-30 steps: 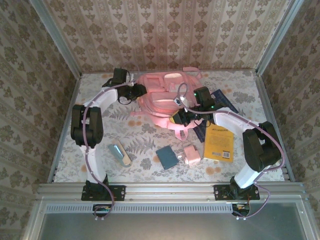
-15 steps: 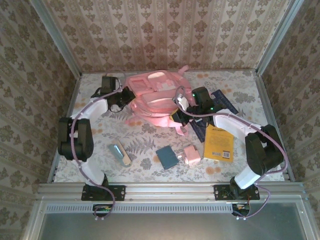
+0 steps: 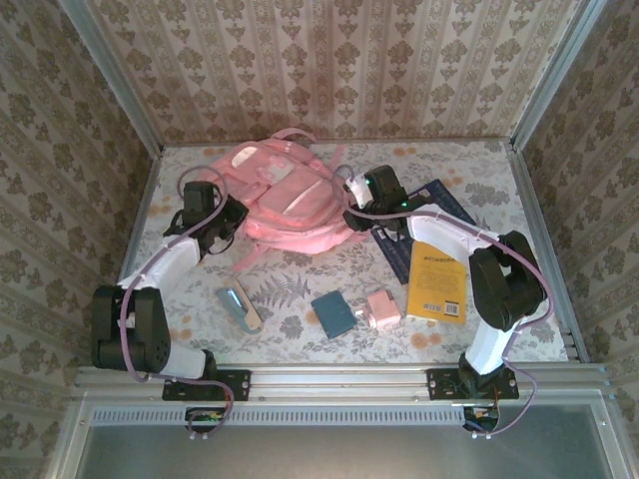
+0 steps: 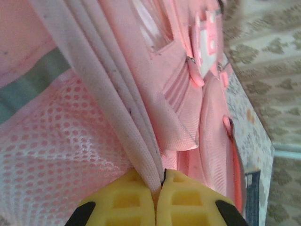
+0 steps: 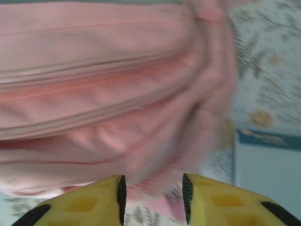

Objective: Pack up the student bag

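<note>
The student bag (image 3: 285, 190) lay flat on the flowery worktop (image 3: 300, 269), big and pink, with its zip pockets facing up. The left end effector (image 3: 228, 222) was at the bag's left side. In the left wrist view its yellow fingers (image 4: 117, 205) were squeezed tight together on a pale strap (image 4: 101, 80) of the bag, with no gap between them (the strap ran right into the pinch). The right end effector (image 3: 351, 212) was at the bag's right side. In the right wrist view its yellow fingers (image 5: 221, 200) stood a little way apart, with the bag's pink cloth just past the gap. That view was blurry, so I could not tell if the fingers touched the cloth, but they had no clear hold on anything. A yellow book (image 3: 437, 281) lay to the near right of the bag, well apart from it. A small dark blue-green case (image 3: 332, 313) and a small pink thing (image 3: 382, 308) lay side by side on the near side of the bag. A pale long case (image 3: 240, 307) lay on the near left of the bag.
</note>
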You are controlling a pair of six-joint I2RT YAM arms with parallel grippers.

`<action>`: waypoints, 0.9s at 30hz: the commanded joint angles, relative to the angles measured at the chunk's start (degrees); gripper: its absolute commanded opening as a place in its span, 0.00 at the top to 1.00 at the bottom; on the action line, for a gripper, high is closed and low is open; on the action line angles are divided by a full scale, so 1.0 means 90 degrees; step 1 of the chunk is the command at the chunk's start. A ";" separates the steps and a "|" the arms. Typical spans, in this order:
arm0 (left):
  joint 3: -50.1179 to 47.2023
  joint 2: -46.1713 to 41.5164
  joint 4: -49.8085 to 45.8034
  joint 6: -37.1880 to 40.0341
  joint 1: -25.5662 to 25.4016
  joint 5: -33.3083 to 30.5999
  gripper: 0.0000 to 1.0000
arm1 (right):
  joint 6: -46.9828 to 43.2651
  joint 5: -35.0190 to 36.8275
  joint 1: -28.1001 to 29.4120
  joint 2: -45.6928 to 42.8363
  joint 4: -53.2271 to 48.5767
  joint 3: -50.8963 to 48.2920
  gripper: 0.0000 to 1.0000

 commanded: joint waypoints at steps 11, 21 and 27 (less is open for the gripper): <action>-0.0034 -0.0393 0.0197 -0.2229 -0.0733 -0.1006 1.00 | 0.1893 0.0228 0.1127 -0.1882 0.1022 -0.1225 0.56; 0.0894 -0.0345 -0.1296 -0.3642 -0.1292 -0.1555 1.00 | 0.3536 -0.0134 0.2438 -0.0970 0.2426 -0.1506 0.57; 0.0998 -0.0363 -0.1255 -0.3890 -0.1523 -0.1512 1.00 | 0.3982 -0.0052 0.2677 -0.0063 0.2873 -0.1170 0.50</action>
